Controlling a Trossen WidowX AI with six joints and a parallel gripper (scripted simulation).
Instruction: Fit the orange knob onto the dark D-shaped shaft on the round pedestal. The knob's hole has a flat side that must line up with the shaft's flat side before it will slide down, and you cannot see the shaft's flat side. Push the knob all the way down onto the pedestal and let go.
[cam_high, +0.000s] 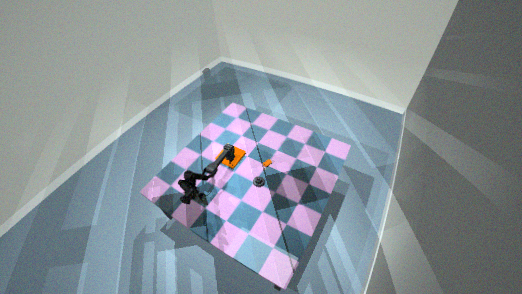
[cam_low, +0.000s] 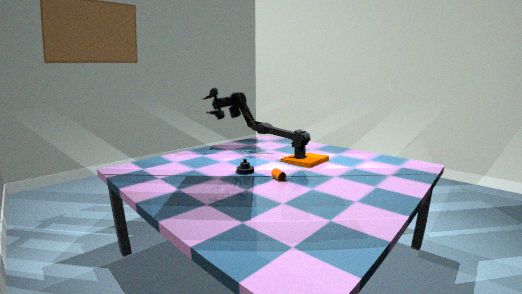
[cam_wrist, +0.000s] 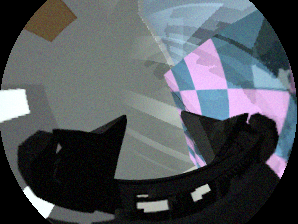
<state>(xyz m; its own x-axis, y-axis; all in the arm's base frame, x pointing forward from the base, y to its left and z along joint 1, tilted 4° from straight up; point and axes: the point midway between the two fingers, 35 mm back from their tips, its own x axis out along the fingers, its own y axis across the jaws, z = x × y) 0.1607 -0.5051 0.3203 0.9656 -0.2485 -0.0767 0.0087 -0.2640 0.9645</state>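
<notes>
The orange knob (cam_high: 267, 163) (cam_low: 279, 175) lies on its side on the checkered table. The round dark pedestal (cam_high: 258, 182) (cam_low: 245, 170) stands on the table a short way from the knob, with the shaft (cam_low: 245, 161) upright at its centre. The shaft's flat side cannot be made out. My gripper (cam_low: 206, 105) (cam_wrist: 154, 115) is open, its fingers wide apart with nothing between them. It is high above the table, away from both knob and pedestal. Neither shows in the wrist view.
The arm's orange base plate (cam_high: 237, 162) (cam_low: 320, 160) is on the table (cam_high: 280, 274) (cam_low: 292, 272), near the knob. A brown panel (cam_low: 90, 32) (cam_wrist: 50, 21) is on the wall. Thin dark lines cross the table top.
</notes>
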